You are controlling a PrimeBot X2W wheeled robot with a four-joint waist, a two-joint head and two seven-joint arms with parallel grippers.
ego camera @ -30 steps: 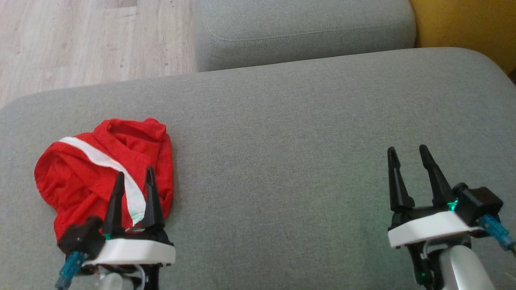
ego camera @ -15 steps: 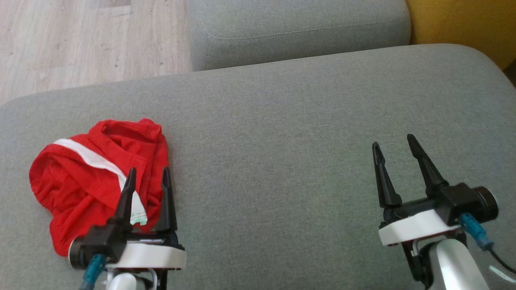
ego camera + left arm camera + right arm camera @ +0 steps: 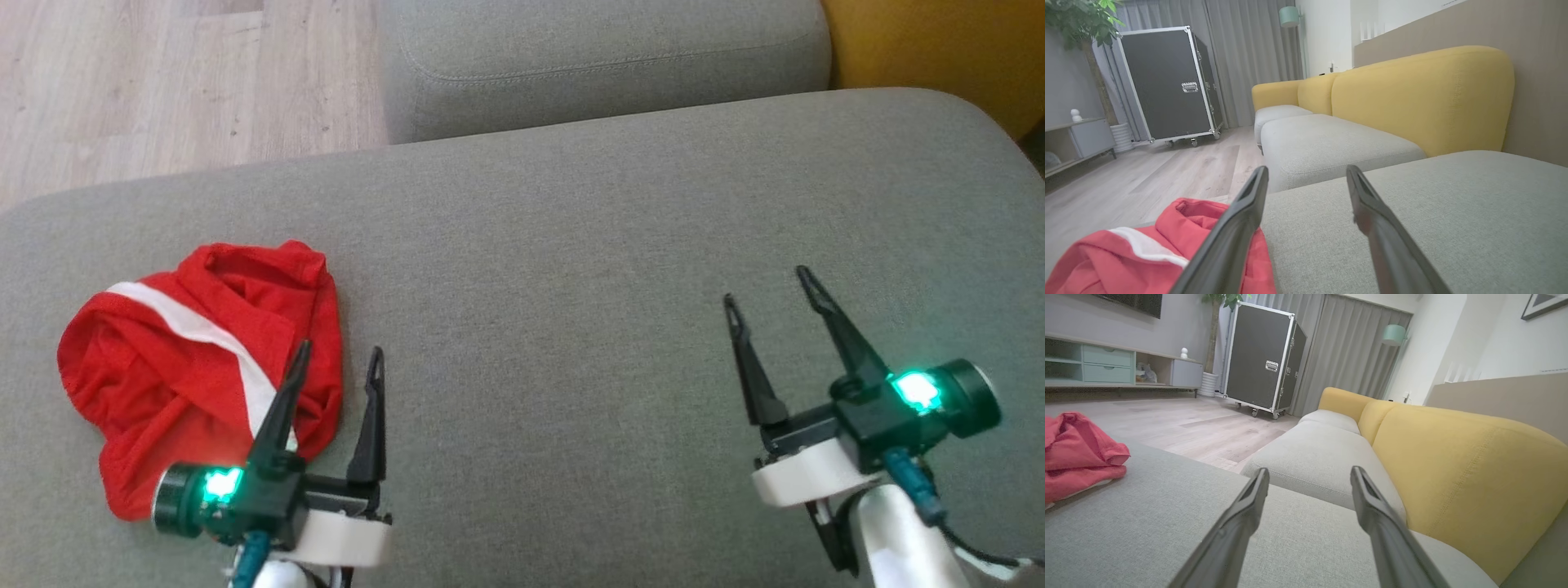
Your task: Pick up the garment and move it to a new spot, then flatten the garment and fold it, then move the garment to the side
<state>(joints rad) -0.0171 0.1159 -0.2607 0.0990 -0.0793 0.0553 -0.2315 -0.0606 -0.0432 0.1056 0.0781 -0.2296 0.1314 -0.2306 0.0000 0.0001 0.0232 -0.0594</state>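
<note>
Garment (image 3: 163, 367), red, crumpled on grey sofa cushion (image 3: 571, 269), left side. Left gripper (image 3: 340, 349) spread at its edge; right gripper (image 3: 764, 284) spread, well apart. Wrist views add yellow backrest (image 3: 1453, 465), black case (image 3: 1167, 81).

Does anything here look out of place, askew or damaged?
Only the red garment: it lies crumpled in a heap toward the left end of the grey cushion, white stripe bent across the folds. The left gripper and right gripper stand open and empty. Nothing looks spilled or damaged.

Soft even daylight, faint shadows, wrist views stretched at edges, near jaws blurred, perhaps slight grain
</note>
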